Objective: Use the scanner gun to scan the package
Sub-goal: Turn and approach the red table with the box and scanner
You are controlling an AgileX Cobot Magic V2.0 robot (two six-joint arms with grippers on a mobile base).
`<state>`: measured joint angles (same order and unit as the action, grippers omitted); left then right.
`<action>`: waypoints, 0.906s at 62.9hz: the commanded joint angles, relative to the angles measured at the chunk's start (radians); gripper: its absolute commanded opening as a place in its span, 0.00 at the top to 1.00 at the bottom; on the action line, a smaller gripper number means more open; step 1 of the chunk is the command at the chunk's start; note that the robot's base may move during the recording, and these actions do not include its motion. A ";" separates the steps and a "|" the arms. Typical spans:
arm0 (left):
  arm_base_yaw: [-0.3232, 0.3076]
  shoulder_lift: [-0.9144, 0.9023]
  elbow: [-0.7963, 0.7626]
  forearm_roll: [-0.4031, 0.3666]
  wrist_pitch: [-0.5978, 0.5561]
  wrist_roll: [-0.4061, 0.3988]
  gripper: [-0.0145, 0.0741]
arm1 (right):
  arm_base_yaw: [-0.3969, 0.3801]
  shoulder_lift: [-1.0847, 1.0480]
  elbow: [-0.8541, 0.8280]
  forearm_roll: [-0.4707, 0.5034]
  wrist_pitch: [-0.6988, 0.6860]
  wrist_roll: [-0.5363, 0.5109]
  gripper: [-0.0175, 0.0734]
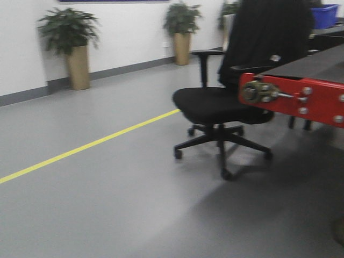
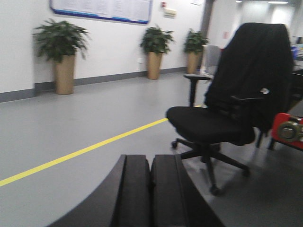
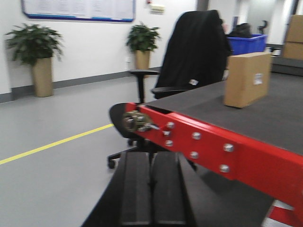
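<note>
Left claw (image 2: pixel 150 191): fingers together, holding nothing, at about table height over the floor (image 2: pixel 71 118) near a black chair (image 2: pixel 222 118). Right claw (image 3: pixel 151 189): fingers likewise together and empty, just before the red edge of the table (image 3: pixel 213 146). Package (image 3: pixel 247 78): a brown box, upright on the dark table top, well apart from both claws.

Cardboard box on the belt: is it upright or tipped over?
Upright: the cardboard box stands on the dark conveyor belt, sides vertical.
</note>
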<state>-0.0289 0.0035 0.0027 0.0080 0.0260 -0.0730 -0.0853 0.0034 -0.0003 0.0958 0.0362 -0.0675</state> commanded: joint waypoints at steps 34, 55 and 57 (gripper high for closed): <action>-0.006 -0.003 -0.003 -0.001 -0.013 0.001 0.96 | -0.001 -0.003 0.000 0.004 -0.022 -0.002 0.99; -0.006 -0.003 -0.003 -0.001 -0.013 0.001 0.96 | -0.001 -0.003 0.000 0.004 -0.022 -0.002 0.99; -0.006 -0.003 -0.003 -0.001 -0.013 0.001 0.96 | -0.001 -0.003 0.000 0.004 -0.022 -0.002 0.99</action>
<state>-0.0289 0.0035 0.0027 0.0080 0.0260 -0.0730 -0.0853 0.0034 -0.0003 0.0958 0.0362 -0.0675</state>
